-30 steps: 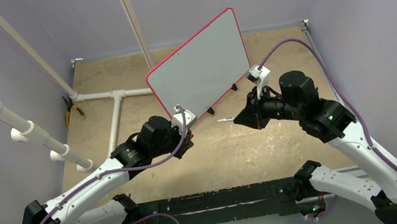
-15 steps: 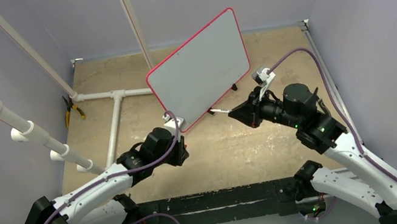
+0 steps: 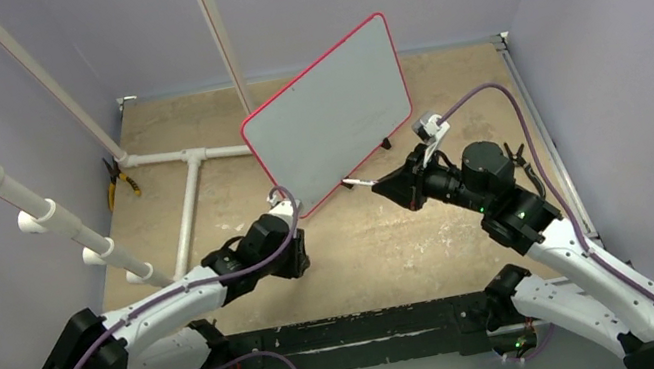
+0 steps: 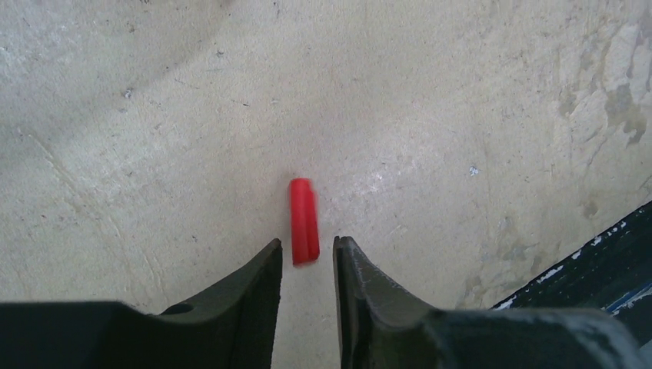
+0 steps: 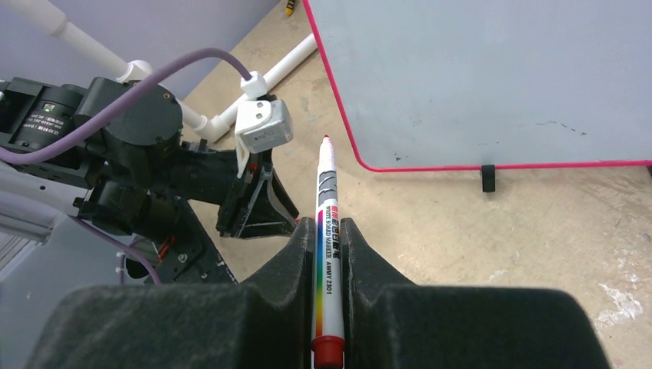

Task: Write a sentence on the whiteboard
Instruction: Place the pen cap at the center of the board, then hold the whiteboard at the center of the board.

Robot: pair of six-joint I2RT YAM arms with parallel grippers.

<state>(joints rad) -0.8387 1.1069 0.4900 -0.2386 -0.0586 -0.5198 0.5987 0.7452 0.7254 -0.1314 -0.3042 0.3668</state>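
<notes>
The whiteboard (image 3: pixel 332 123) stands tilted at the back centre, with a red rim and a pale surface. No sentence shows on it, only faint dark specks (image 5: pixel 561 124). My right gripper (image 3: pixel 386 186) is shut on a white marker (image 3: pixel 358 182), uncapped. In the right wrist view the marker (image 5: pixel 326 177) points its red tip just left of the whiteboard's (image 5: pixel 492 77) lower left corner, without touching. My left gripper (image 4: pixel 307 241) is open and points down at the table. A red cap (image 4: pixel 304 219) lies on the table just ahead of its fingertips.
A white pipe frame (image 3: pixel 188 168) lies on the table at left, with yellow-handled pliers (image 3: pixel 117 181) beside it. White pipes slant along the left wall. The board stands on small black feet (image 5: pixel 487 177). A black rail (image 3: pixel 358 326) runs along the near edge.
My left arm has drawn back from the board's lower corner toward the near side. My right gripper has carried the marker slightly toward the board's lower edge.
</notes>
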